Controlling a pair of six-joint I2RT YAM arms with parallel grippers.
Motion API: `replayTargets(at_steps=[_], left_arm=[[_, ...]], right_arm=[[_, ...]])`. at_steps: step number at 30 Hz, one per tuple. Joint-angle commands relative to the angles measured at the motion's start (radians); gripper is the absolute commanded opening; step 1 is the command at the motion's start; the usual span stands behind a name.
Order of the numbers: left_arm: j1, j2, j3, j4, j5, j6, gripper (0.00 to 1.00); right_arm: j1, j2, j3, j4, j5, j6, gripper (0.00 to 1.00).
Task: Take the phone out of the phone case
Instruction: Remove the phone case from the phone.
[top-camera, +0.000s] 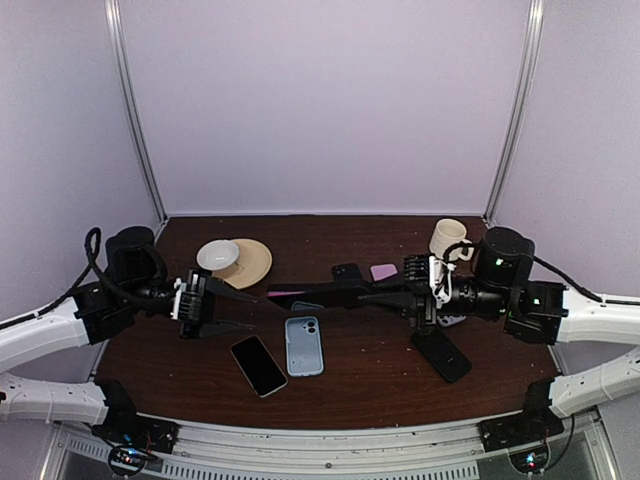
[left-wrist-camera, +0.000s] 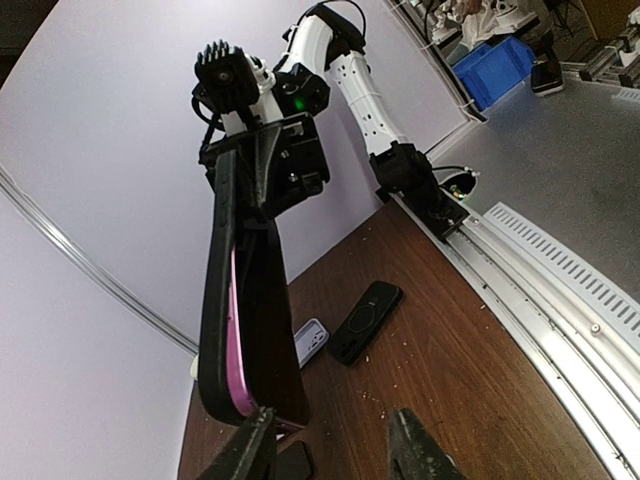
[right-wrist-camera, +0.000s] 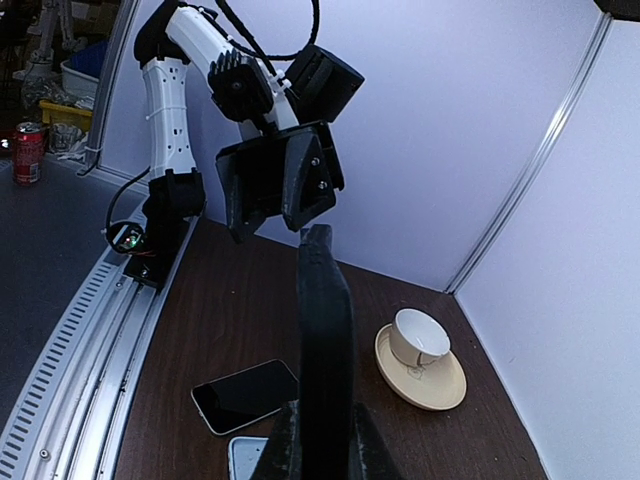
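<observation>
A black phone case (top-camera: 340, 293) with a pink-edged phone (left-wrist-camera: 237, 340) in it hangs edge-on above the table between both arms. My right gripper (top-camera: 402, 296) is shut on its right end; in the right wrist view the fingers (right-wrist-camera: 322, 445) clamp the case (right-wrist-camera: 325, 330). My left gripper (top-camera: 235, 312) is open. In the left wrist view (left-wrist-camera: 330, 450) the near end of the case (left-wrist-camera: 250, 300) sits just above its left finger (left-wrist-camera: 245, 450). The gap between the fingers holds nothing.
On the table lie an empty light blue phone case (top-camera: 304, 345), a bare dark-screened phone (top-camera: 259, 365) and a black case (top-camera: 442, 353). A cup on a saucer (top-camera: 235, 260) stands back left, a mug (top-camera: 448, 238) back right. A small purple item (top-camera: 384, 271) lies by the mug.
</observation>
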Motion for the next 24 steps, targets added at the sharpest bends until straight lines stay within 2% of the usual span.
replayTargets(at_steps=[1, 18, 24], left_arm=[[0.006, 0.011, 0.028, 0.022, 0.047, -0.019, 0.41], [0.004, 0.017, 0.027, 0.02, 0.005, -0.015, 0.41], [0.004, 0.006, 0.031, -0.013, -0.002, 0.011, 0.4]], right_arm=[[0.012, 0.002, 0.06, 0.105, -0.048, 0.011, 0.0], [0.044, 0.045, 0.108, 0.054, -0.141, 0.012, 0.0], [0.044, 0.013, 0.071, 0.142, -0.065, 0.024, 0.0]])
